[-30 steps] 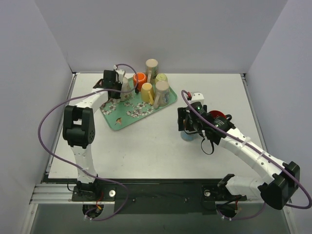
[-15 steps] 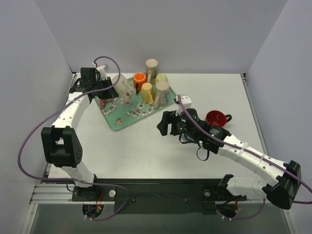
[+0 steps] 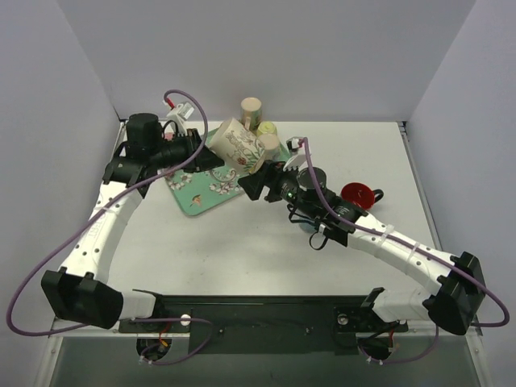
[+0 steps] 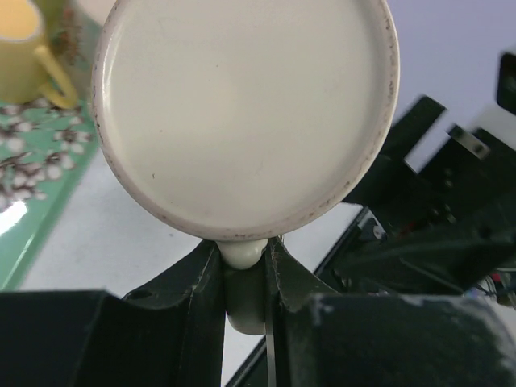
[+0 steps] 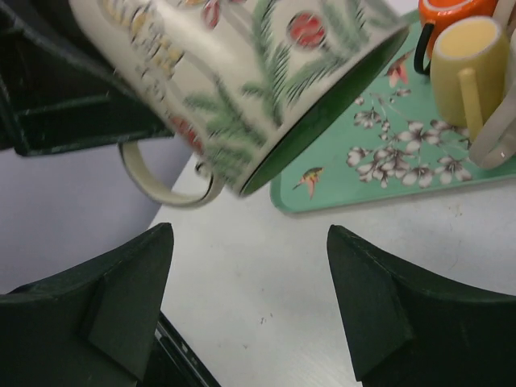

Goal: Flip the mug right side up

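A cream mug with a holly and berry pattern [image 3: 239, 145] hangs tilted in the air above the green tray's [image 3: 192, 197] right part. My left gripper [image 3: 211, 158] is shut on its handle. The left wrist view shows the mug's cream base [image 4: 242, 113] and the handle pinched between my left gripper's [image 4: 242, 251] fingers. My right gripper [image 3: 252, 184] is open and empty just below and to the right of the mug. In the right wrist view the mug [image 5: 242, 89] is above my right gripper [image 5: 250, 302], green inside showing, not touched.
The floral tray [image 5: 419, 181] holds a yellow mug [image 5: 472, 56], an orange mug [image 5: 459, 12] and several beige ones [image 3: 268, 145]. A red mug [image 3: 357, 195] stands on the table right of the right arm. A bluish object [image 3: 306, 226] sits under the right forearm.
My left arm has lifted the patterned mug off the tray and swung it right. My right arm has moved left and up from the bluish object to just under the mug.
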`<state>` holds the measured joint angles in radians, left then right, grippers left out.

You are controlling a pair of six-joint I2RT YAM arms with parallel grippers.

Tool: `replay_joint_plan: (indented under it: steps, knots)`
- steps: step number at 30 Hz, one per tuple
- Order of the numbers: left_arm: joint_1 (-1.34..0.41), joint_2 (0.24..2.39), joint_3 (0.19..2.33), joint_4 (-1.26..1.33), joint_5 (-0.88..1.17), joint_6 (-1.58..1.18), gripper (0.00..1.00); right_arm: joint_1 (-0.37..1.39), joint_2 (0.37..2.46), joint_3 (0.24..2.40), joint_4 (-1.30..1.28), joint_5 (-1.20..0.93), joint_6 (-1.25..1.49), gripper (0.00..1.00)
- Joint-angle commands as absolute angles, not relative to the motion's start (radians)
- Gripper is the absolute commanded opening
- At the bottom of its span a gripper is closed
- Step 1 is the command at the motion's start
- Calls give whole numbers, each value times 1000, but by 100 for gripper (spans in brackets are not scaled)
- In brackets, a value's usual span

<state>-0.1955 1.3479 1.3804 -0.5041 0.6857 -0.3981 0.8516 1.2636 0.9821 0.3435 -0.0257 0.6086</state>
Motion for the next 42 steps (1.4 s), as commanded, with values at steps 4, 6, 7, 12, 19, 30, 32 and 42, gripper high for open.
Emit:
replay_joint_plan:
  steps: [4, 6, 7, 12, 19, 30, 32, 42]
  knots:
    - [-291, 1275, 1381, -295, 804, -483, 0, 816, 1167, 946, 558, 15, 635, 73]
    - [-305, 1275, 1368, -249, 872, -528, 0, 808, 1151, 939, 548, 41, 629, 72]
    - [-314, 1270, 1359, -233, 882, -541, 0, 804, 1146, 925, 586, 29, 627, 72]
    - [-380, 1276, 1304, -158, 910, -557, 0, 805, 1144, 937, 708, -86, 632, 61]
    - [-393, 1287, 1289, -187, 872, -479, 9, 816, 1132, 972, 620, -25, 592, 0]
    - [-203, 1247, 1353, -423, 187, -92, 86, 851, 1256, 1216, -104, 109, 414, 0]
    - [-192, 1258, 1338, -400, 161, -37, 87, 870, 1337, 1277, -224, 126, 407, 0]
    - [-190, 1371, 1318, -388, 124, -5, 91, 881, 1699, 1468, -512, 8, 367, 0]
